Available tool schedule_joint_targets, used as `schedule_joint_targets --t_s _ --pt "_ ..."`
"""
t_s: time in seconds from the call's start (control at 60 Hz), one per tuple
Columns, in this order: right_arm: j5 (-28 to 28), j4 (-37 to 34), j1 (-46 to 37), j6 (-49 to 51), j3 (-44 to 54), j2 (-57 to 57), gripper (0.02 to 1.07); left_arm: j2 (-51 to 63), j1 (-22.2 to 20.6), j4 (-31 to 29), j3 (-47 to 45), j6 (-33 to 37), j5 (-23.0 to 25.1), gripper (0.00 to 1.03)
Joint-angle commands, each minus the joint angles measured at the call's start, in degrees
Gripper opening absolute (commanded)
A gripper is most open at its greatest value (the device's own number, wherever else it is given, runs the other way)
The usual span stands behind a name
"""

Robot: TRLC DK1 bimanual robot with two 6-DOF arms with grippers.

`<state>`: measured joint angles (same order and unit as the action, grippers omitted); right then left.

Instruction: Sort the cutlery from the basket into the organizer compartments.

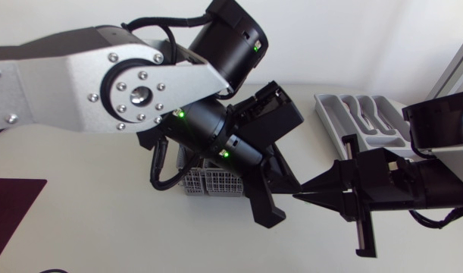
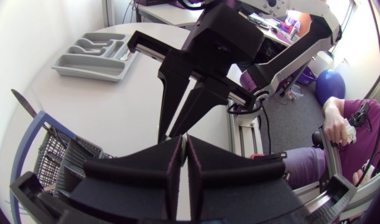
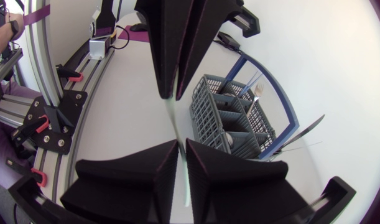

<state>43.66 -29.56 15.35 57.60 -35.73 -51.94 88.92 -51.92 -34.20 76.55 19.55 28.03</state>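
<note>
Head view: left gripper [image 1: 288, 184] and right gripper [image 1: 311, 195] meet tip to tip, just beside the basket [image 1: 204, 182]. The organizer [image 1: 330, 114] is well behind the right jaws, with sorted cutlery [image 1: 367, 114] already in its slots.

Left wrist view: own jaws are nearly together, only a thin slit between them. The right jaws are straight ahead, pinched at the tips. The basket is beside and under own jaws; the organizer is far ahead, past the right gripper.

Right wrist view: a thin pale cutlery piece [image 3: 172, 118], edge-on, kind unclear, runs from between own jaws to between the left jaws ahead. Both jaw pairs clamp it, which looks like a handover. The basket is beside the jaws, and leftover pieces [image 3: 258, 93] stand in it.

Progress, as a judgement: partly done. Some is sorted, one piece is mid-air and not yet placed, and several are left in the basket.
</note>
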Motion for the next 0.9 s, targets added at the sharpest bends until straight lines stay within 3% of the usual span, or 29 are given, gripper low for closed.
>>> schedule_joint_targets --t_s 0.0,0.15,0.317,0.467,0.6,0.883 --pt "-0.4 0.6 0.6 -1.2 2.0 0.4 0.08 1.3 -0.1 -0.7 1.1 0.0 0.4 0.03" --pt "-1.2 0.5 0.9 -0.8 2.6 0.3 0.08 1.6 0.2 -1.1 2.0 -0.6 0.4 0.23" --pt "-1.5 -0.1 0.9 -0.1 3.0 0.2 0.08 1.7 0.8 -1.2 3.5 -0.8 0.3 0.69" --pt "-1.9 -0.7 -0.6 1.7 3.9 0.3 0.08 1.0 2.0 0.0 5.1 -1.2 -2.2 0.9" --pt "-1.6 -1.6 -6.4 6.7 4.6 -1.1 0.08 -0.1 3.2 2.3 5.2 -1.4 -6.0 0.94" --pt "2.8 -1.9 -28.7 23.9 2.2 -12.2 0.08 -1.6 6.0 3.7 2.5 -0.7 -10.7 0.94"
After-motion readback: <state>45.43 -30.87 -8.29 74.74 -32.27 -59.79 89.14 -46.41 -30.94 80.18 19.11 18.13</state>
